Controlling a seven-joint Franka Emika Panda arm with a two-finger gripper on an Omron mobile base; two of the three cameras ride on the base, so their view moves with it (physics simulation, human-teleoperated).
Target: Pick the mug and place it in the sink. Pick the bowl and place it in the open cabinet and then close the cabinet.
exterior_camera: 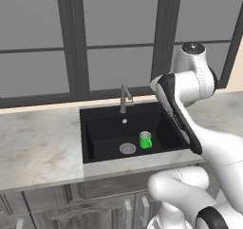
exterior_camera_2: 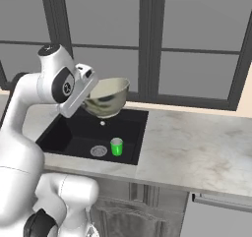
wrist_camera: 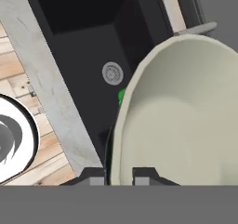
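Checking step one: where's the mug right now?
The mug stands upright on the floor of the sink, just right of the drain in both base views, in front of the faucet.

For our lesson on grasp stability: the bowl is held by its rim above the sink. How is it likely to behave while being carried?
The bowl looks rigid, so it should keep its shape. The end effector pinches only the rim, so the wide body may swing or tilt. Its smooth, glossy-looking surface could let it slip, and it hangs over the sink holding the mug.
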